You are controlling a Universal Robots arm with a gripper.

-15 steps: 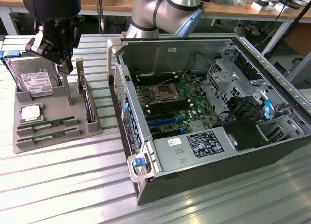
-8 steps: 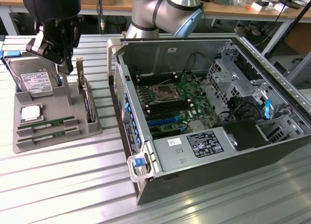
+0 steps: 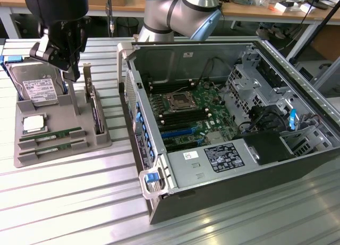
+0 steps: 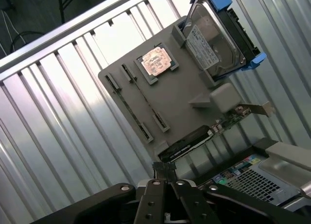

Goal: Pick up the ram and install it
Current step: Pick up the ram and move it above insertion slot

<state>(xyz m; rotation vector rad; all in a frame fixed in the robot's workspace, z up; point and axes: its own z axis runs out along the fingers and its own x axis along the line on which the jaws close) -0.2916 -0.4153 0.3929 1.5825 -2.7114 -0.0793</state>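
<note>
Two ram sticks (image 3: 51, 135), thin and green, lie side by side in slots at the front of the grey parts tray (image 3: 64, 154). In the wrist view they appear as narrow strips (image 4: 127, 107) along the tray (image 4: 184, 88). My black gripper (image 3: 72, 74) hangs above the back of the tray, near the hard drive (image 3: 38, 88), apart from the ram. Its fingers (image 4: 154, 187) are pressed together and hold nothing. The open computer case (image 3: 223, 165) lies to the exterior view's right, with its motherboard (image 3: 191, 112) exposed.
The tray also carries a CPU (image 3: 33, 124) and an upright expansion card (image 3: 96, 115) with a metal bracket. The hard drive (image 4: 216, 37) has blue rails. All of it rests on a ribbed metal table (image 3: 79, 202). Benches with clutter stand behind.
</note>
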